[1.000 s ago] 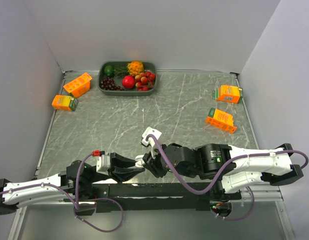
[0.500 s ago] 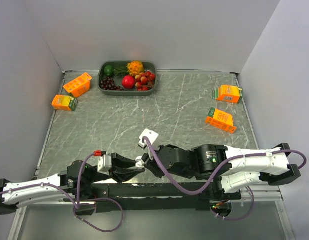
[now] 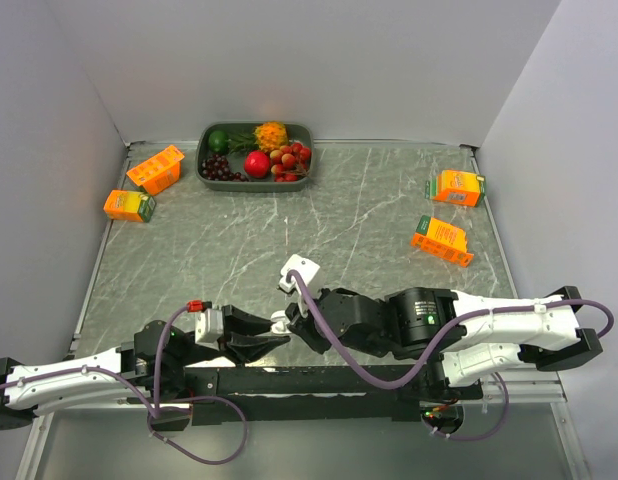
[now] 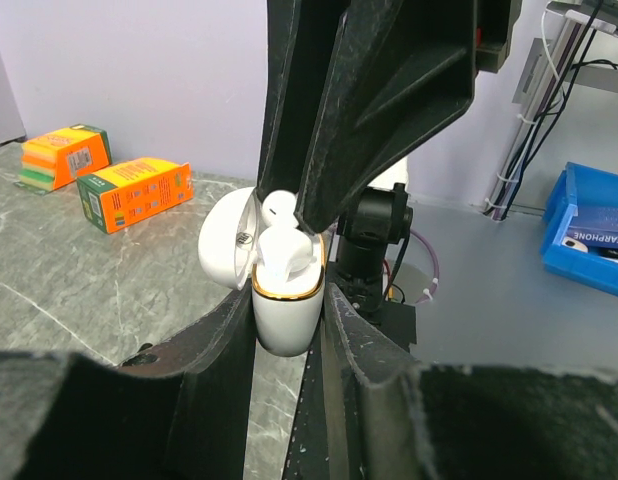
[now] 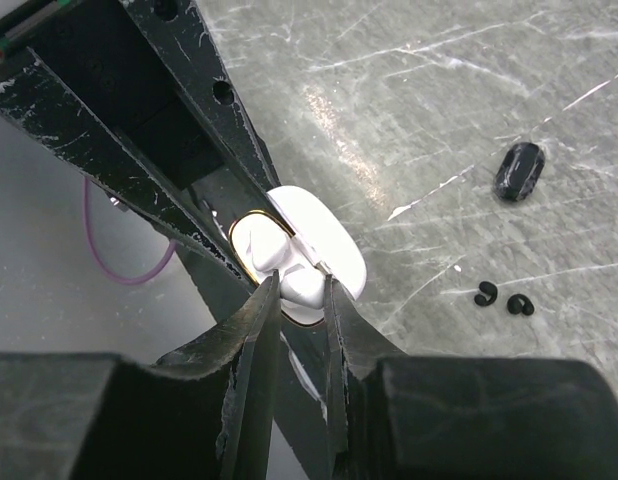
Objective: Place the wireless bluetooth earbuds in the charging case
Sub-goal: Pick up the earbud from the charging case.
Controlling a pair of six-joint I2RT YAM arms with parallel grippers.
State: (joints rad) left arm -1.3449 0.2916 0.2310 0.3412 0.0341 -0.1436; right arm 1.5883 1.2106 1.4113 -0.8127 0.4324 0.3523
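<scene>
Since a second ago my right wrist has slid left toward my left gripper, and my right jaws have narrowed. My right gripper (image 5: 299, 288) now stands almost closed, its fingertips pinching a white earbud (image 4: 279, 205) directly over the mouth of the charging case (image 4: 287, 312). My left gripper (image 3: 280, 341), unchanged in place, is clenched on the case's white body, holding it upright with the hinged lid (image 4: 225, 250) swung open. A further white form (image 4: 289, 252) rises above the case's gold rim; I cannot tell whether it is a seated bud. The case is held at the near edge of the marble table (image 5: 469, 80). On that surface, well apart from the case, lie a black earbud (image 5: 518, 170) case and two curled black pieces (image 5: 486, 293).
</scene>
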